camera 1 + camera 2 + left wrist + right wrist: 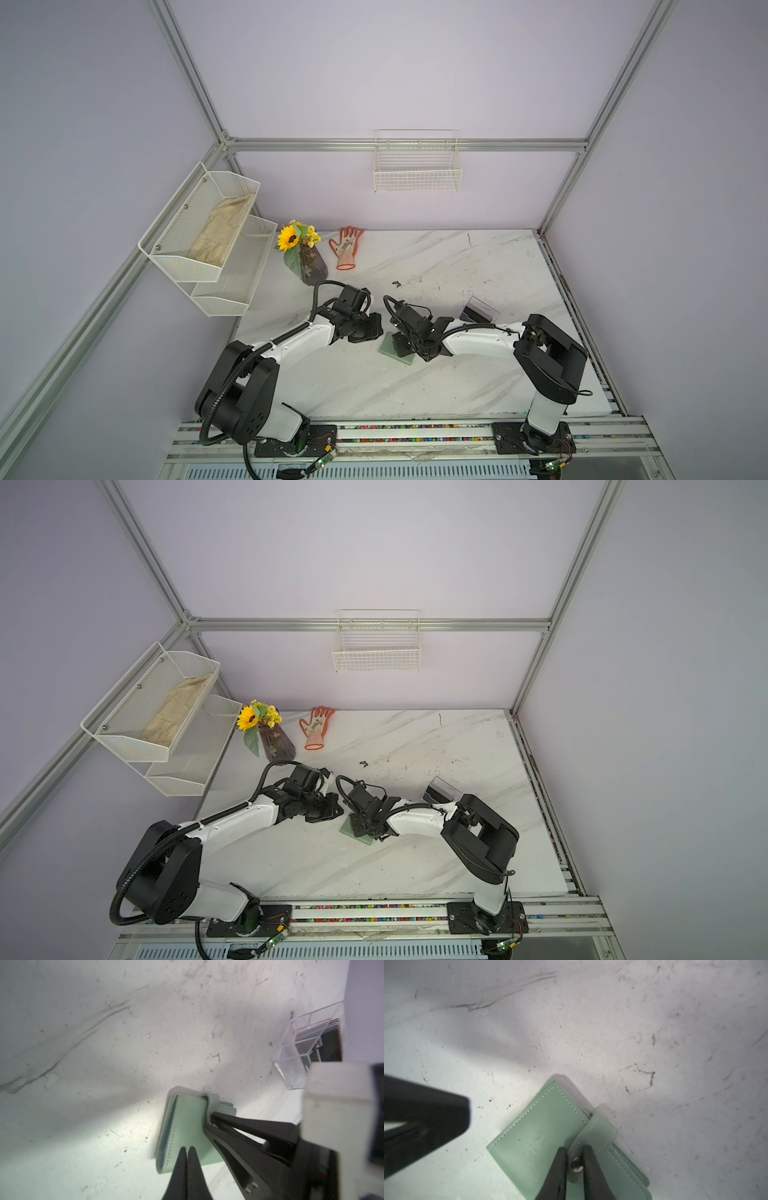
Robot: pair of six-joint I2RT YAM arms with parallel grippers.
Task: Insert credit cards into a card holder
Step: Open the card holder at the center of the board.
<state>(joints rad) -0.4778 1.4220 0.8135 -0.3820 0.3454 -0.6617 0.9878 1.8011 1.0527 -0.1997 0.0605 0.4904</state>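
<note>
Right gripper [574,1150]: clamped on strap [600,1126] of card holder [533,1136], lower centre in both top views, where arms hide your grip. Left gripper [187,1149]: closed. Credit cards [330,1043]: in acrylic box [482,309], right of centre. Marble table [457,257], scuffed; lilac walls [395,62].

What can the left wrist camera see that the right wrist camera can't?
Only the left wrist view shows the clear box with dark cards standing in it. Only the right wrist view shows the shiny metal snap on the strap. Both show the green card holder lying on the scuffed marble table, with the right jaws pinching its strap.
</note>
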